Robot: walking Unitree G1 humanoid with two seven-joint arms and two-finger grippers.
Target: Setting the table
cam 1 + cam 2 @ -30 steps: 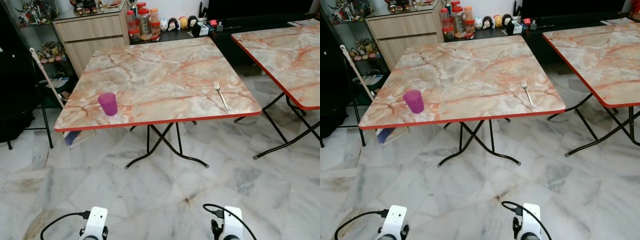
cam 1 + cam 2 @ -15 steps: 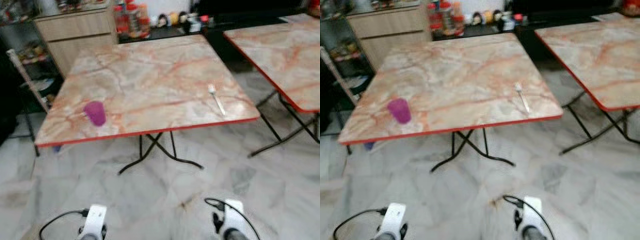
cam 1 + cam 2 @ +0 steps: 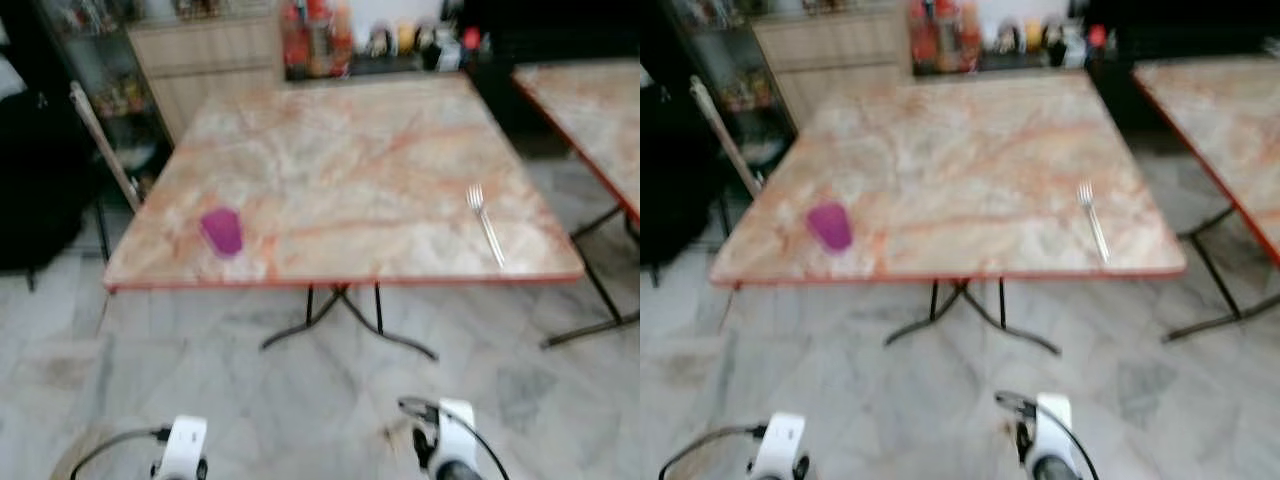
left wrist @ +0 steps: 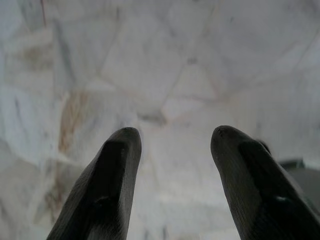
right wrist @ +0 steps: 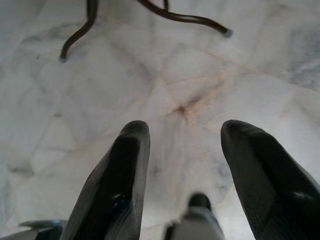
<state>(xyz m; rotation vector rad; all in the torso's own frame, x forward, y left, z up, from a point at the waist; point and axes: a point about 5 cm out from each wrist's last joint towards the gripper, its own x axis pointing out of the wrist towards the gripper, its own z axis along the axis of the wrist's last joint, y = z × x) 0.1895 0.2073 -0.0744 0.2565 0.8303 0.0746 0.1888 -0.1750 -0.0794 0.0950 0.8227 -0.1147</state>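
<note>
While the blurred view has swung since a second ago, both hands, left hand (image 4: 170, 150) and right hand (image 5: 185, 145), hang open, empty, well short of the marble-patterned red-edged worktop (image 3: 350, 170), where purple plastic cup (image 3: 222, 231) and silver metal fork (image 3: 486, 223) lie unmoved, table unset.

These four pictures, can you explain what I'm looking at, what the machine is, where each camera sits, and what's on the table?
A walking humanoid robot took them. Two views come from cameras in its head, looking down at a marble-patterned folding table. On it stand a purple cup near the front left and a fork near the front right. The white shapes at the bottom are its claws. The other two views come from wrist cameras looking along each claw's black fingers: the left claw and the right claw both hang open above the marble floor, holding nothing. The head views are blurred.
</note>
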